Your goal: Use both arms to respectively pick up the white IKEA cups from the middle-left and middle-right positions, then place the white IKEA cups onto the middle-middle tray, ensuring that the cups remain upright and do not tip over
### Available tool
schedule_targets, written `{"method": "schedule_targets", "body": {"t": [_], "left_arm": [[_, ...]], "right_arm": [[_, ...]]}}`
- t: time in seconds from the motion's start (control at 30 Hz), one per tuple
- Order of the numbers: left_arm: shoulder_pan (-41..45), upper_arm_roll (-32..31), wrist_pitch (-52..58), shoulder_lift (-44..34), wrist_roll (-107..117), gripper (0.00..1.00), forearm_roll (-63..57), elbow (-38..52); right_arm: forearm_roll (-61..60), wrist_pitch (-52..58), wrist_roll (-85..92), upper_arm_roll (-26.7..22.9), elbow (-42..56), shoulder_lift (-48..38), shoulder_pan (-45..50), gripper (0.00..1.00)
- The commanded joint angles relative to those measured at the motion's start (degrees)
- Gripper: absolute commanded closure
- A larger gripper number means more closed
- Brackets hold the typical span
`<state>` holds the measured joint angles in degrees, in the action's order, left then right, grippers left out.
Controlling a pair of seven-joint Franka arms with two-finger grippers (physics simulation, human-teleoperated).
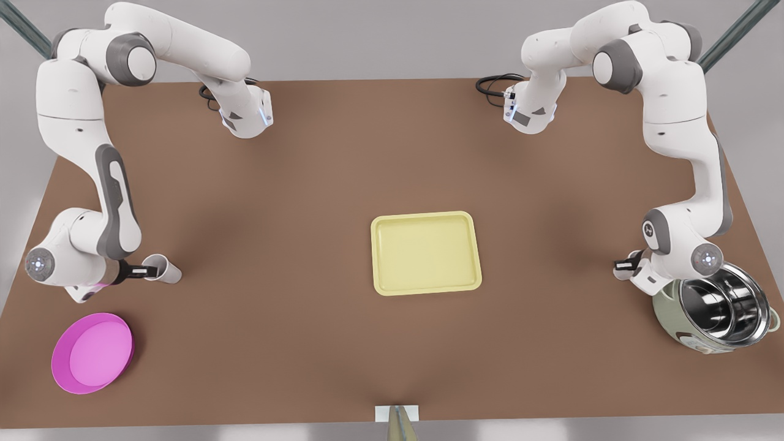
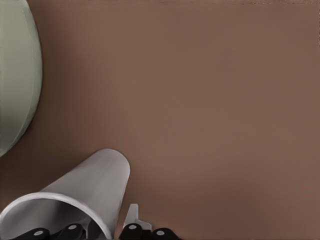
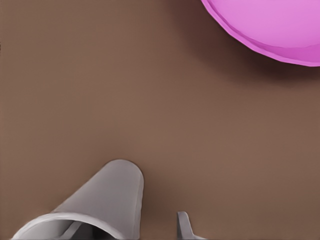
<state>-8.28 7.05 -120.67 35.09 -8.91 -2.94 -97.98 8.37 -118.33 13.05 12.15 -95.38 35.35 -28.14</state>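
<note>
Cups sit at the two tools, and neither is lifted off the brown worktop [image 1: 318, 343] yet. The right tool [image 1: 138, 270] is at the front view's left, beside the round magenta dish [image 1: 92, 352]. It straddles the rim of the right cup [image 1: 165, 270]. Its outer finger [image 3: 184, 227] stands clear of the cup wall with bare worktop between, so I judge this tool open and not yet gripping. The left tool [image 1: 626, 266] is at the front view's right, close by the pale green pot [image 1: 713, 312]. In its wrist view the left cup [image 2: 85, 195] is right at the tool, mouth toward the camera and base on the worktop, but I cannot tell whether the tool has closed on it. Both cups look to be standing on their bases. The yellow tray [image 1: 425, 288] lies empty between the two arms, well apart from both cups and somewhat nearer the left tool. The coming carry turns on this: each cup must travel inward toward the middle, the right cup toward the front view's right and the left cup toward its left. Each cup's long axis should stay vertical on the way, since a grip on one wall could let it swing and tip.
</note>
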Motion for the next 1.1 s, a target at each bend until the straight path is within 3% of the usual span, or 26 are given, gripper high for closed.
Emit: {"method": "schedule_targets", "body": {"t": [0.0, 0.1, 0.17, 0.3, 0.33, 0.47, 0.63, 0.7, 0.9, 1.07], "left_arm": [[-0.2, 0.0, -1.2, -0.1, -1.9, 0.62, 0.1, 0.1], [-0.3, 0.0, -3.2, -0.1, -1.7, 0.69, 0.1, 0.0], [-0.2, 0.0, -3.2, -0.3, -1.6, 0.78, 0.1, 0.0], [1.0, -0.1, -2.5, -1.1, 0.9, 0.78, 0.2, -0.2], [1.9, -0.1, -2.3, -1.8, 2.2, 0.78, 0.2, -0.3], [9.6, -1.1, 3.0, -3.5, 10.7, 0.78, 0.2, -0.2], [14.0, -18.1, 8.9, -4.6, 36.5, 0.77, -2.9, 3.7], [20.0, -19.3, 8.8, -4.3, 50.6, 0.77, -5.9, 3.8], [23.6, -25.1, 1.1, -1.8, 63.0, 0.76, -5.9, 3.0], [25.1, -25.3, -4.8, 1.3, 66.7, 0.76, -7.8, 3.0]], "right_arm": [[0.0, -0.4, 2.3, 0.1, 0.1, 0.2, 0.2, 0.30], [0.1, -0.4, 2.3, 0.2, 0.3, 0.8, 0.4, 0.39], [0.1, -0.4, 2.3, 0.2, 0.4, 0.8, 0.4, 0.52], [0.3, -0.1, 2.9, 0.2, 0.5, 0.9, 0.5, 0.77], [0.4, -0.1, 3.4, 0.2, 0.5, 0.9, 0.5, 0.79], [0.2, 2.9, 3.3, 2.4, 2.7, 0.3, 0.4, 0.79], [-1.0, 3.4, 2.9, 13.3, 3.4, 0.2, 0.6, 0.79], [-1.6, 2.8, 2.4, 14.0, 4.1, 0.2, 4.3, 0.79], [-6.0, -3.8, 2.2, 14.0, 5.5, 0.9, 15.5, 0.79], [-6.4, -10.9, -1.6, 14.0, 5.5, 0.9, 25.7, 0.79]]}}
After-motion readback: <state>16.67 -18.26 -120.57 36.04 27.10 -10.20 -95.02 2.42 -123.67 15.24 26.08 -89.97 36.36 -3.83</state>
